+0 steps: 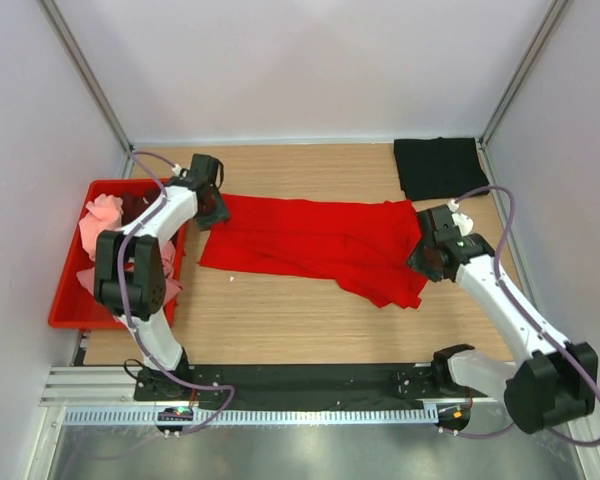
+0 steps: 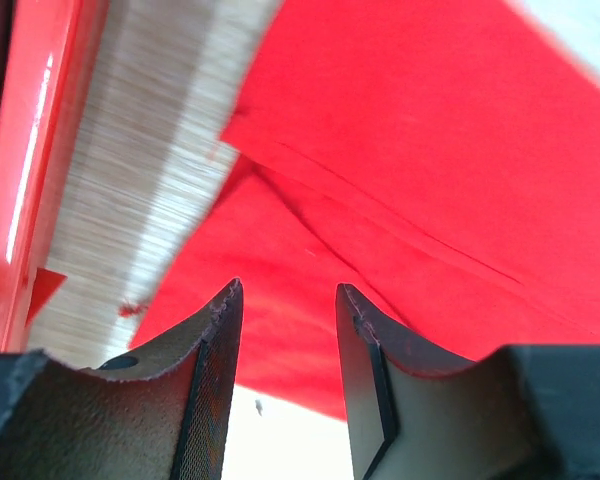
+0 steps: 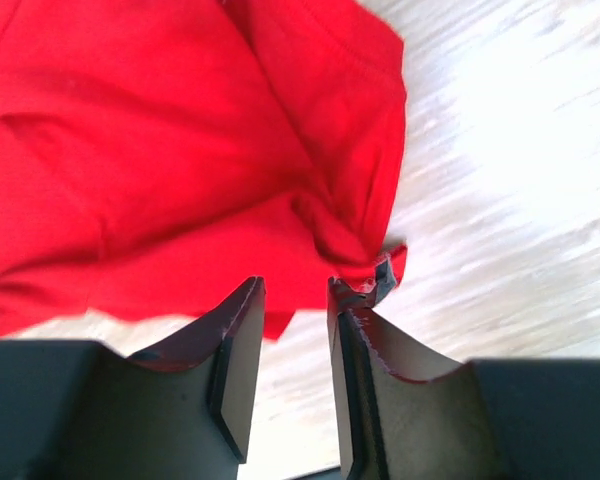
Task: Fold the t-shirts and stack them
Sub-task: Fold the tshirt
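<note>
The setting is a laboratory robot work cell. A light wooden tabletop is enclosed on three sides by plain white wall panels held in grey metal corner posts. At the tabletop's near edge, a black base plate carries the white left arm and the white right arm.

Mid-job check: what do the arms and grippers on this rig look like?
Left arm and right arm: white shells, black joints, a lilac cable looping along each. Left gripper and right gripper: black, tapered wedge fingers, textured inner pads.
</note>
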